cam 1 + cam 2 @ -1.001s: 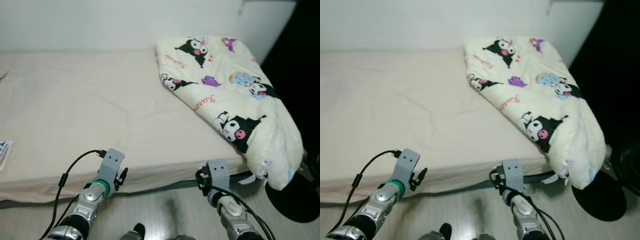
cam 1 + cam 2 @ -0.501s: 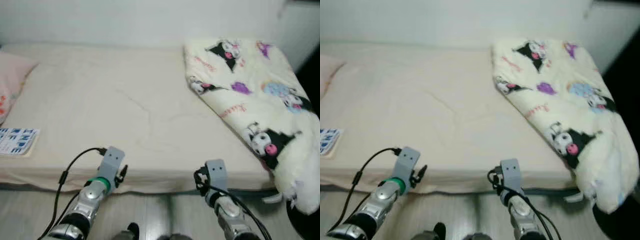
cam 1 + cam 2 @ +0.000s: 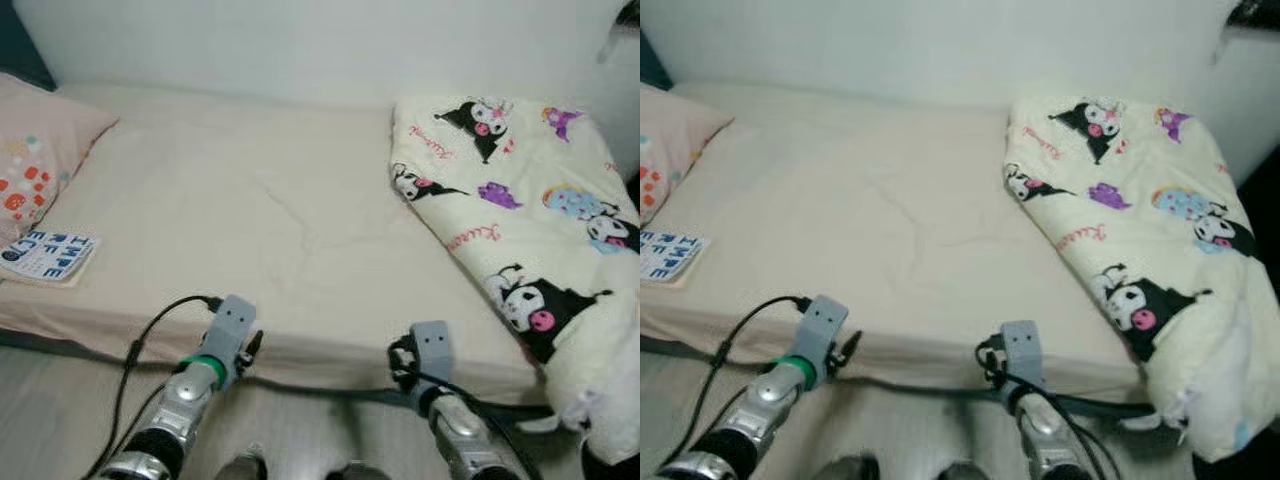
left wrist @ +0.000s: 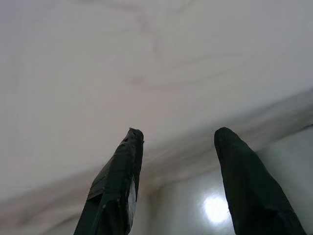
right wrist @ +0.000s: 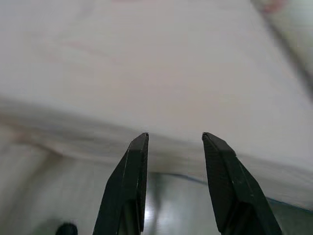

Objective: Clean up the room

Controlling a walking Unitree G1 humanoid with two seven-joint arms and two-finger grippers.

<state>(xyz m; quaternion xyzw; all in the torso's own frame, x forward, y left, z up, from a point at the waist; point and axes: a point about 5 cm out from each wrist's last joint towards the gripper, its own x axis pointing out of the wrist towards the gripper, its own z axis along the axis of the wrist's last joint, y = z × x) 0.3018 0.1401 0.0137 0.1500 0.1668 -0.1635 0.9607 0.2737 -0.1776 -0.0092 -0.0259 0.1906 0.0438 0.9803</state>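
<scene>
A bed (image 3: 250,220) with a beige sheet spans the view. On its right side lies a cream quilt (image 3: 520,230) printed with black cartoon figures, its lower end hanging over the bed's edge. A blue-and-white booklet (image 3: 48,256) lies near the left edge, beside a pink pillow (image 3: 40,150). Both arms are held low in front of the bed's near edge. My left gripper (image 4: 176,139) stands open with nothing between its fingers. My right gripper (image 5: 171,137) is also open and holds nothing.
A white wall (image 3: 320,45) runs behind the bed. A dark bed frame edge (image 3: 330,385) shows under the mattress, above pale floor (image 3: 50,410). A dark shape (image 3: 615,465) sits at the lower right corner.
The camera has swung left: the quilt shifted right in view, and the pillow and booklet came into sight at the left. Both arms hold the same low pose.
</scene>
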